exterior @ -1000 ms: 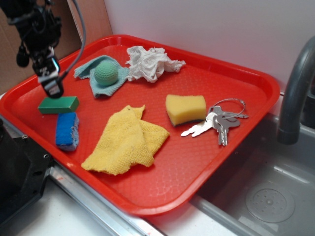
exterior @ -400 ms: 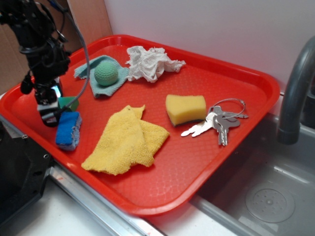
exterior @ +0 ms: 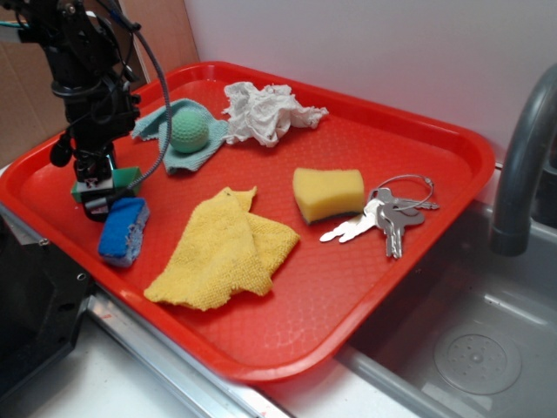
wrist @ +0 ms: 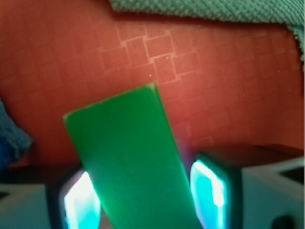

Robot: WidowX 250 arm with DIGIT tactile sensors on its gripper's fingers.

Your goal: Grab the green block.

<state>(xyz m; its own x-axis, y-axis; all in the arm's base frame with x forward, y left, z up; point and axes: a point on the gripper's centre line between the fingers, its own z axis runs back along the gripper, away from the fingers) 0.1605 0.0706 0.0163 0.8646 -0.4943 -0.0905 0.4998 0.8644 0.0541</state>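
The black robot pincer (exterior: 97,193) is down at the left edge of the red plastic tray (exterior: 418,131), straddling the small dark-green rectangular block (exterior: 129,178). In the wrist view that block (wrist: 131,162) lies on the tray floor between the two fingers (wrist: 212,191), set at a slant; a narrow gap shows on the right side, so the jaws stand apart and have not clamped. The blue sponge (exterior: 122,230) lies just beside the block, toward the tray's front-left corner. The pale green textured ball (exterior: 189,130) rests on a teal cloth (exterior: 165,131) near the back-left corner. A crumpled yellow cloth (exterior: 224,249) lies mid-tray.
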